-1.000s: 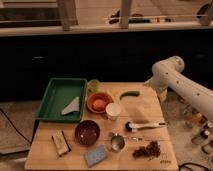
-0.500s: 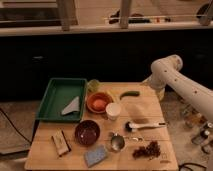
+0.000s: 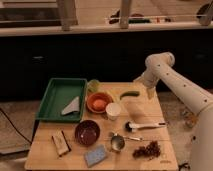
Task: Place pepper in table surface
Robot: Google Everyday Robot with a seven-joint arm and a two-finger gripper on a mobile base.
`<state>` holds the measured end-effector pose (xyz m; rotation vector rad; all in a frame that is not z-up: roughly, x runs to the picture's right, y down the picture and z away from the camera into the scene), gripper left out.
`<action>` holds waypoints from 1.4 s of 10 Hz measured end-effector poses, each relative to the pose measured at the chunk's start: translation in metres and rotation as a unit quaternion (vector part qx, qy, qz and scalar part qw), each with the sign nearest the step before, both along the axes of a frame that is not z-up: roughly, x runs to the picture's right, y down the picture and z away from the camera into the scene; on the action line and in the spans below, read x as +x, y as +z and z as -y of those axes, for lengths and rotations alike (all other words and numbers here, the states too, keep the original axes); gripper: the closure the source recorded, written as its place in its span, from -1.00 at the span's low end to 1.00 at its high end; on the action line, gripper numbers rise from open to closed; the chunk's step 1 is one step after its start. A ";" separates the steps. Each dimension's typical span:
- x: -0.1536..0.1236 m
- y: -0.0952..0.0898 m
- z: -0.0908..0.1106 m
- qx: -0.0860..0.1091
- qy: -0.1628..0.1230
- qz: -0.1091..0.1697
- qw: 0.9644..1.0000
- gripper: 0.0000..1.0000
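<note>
The pepper, small, slim and green, lies on the light wooden table surface near its far edge, right of the orange bowl. My gripper hangs at the end of the white arm, just above and to the right of the pepper, apart from it. The arm reaches in from the right.
A green tray with a grey piece stands at the left. A yellow-green cup, an orange bowl, a white cup, a dark bowl, a brush, a metal cup, a blue sponge and dried bits fill the table.
The gripper has moved left toward the pepper. The pepper stays on the table.
</note>
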<state>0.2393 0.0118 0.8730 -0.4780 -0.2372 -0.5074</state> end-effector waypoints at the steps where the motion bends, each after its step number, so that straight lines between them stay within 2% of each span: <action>1: -0.004 0.010 -0.002 -0.014 0.022 -0.010 1.000 -0.60; 2: -0.006 0.020 -0.007 -0.033 0.046 -0.028 0.998 -0.60; 4: -0.010 0.031 -0.010 -0.054 0.083 -0.055 0.994 -0.60; 6: -0.008 0.039 -0.011 -0.061 0.123 -0.074 0.988 -0.60; 8: -0.013 0.048 -0.005 -0.050 0.144 -0.076 0.985 -0.60; 11: -0.030 0.063 0.009 -0.017 0.182 -0.075 0.980 -0.60; 12: -0.032 0.068 0.012 -0.011 0.197 -0.077 0.977 -0.60; 14: -0.039 0.077 0.014 -0.009 0.210 -0.079 0.975 -0.60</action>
